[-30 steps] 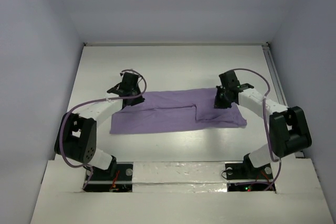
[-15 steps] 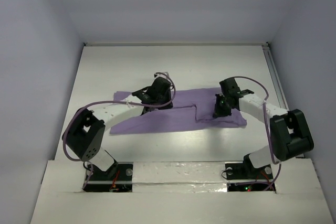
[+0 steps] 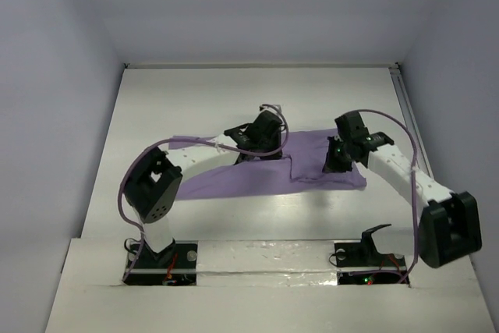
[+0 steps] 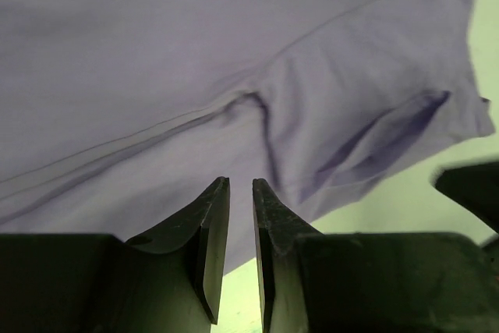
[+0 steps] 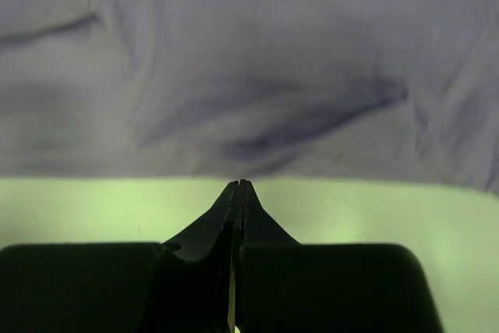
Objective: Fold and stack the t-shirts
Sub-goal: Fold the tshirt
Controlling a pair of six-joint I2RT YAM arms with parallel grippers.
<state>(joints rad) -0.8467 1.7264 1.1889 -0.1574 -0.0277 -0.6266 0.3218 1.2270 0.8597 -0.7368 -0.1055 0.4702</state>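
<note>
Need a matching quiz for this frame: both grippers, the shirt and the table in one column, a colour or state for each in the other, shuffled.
Column 1
1. left gripper
2. right gripper
3. t-shirt
4. table

Column 2
A. white
B. lavender, spread out flat
C. closed tight, no gap
D. slightly open, narrow gap

Pairs: 1-D, 2-C, 3-B, 4-A

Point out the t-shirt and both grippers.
t-shirt (image 3: 265,178), top external view, on flat cloth near its front edge.
left gripper (image 4: 239,186), left wrist view, midway between its slightly parted fingertips.
right gripper (image 5: 238,185), right wrist view, where its closed fingertips meet.
</note>
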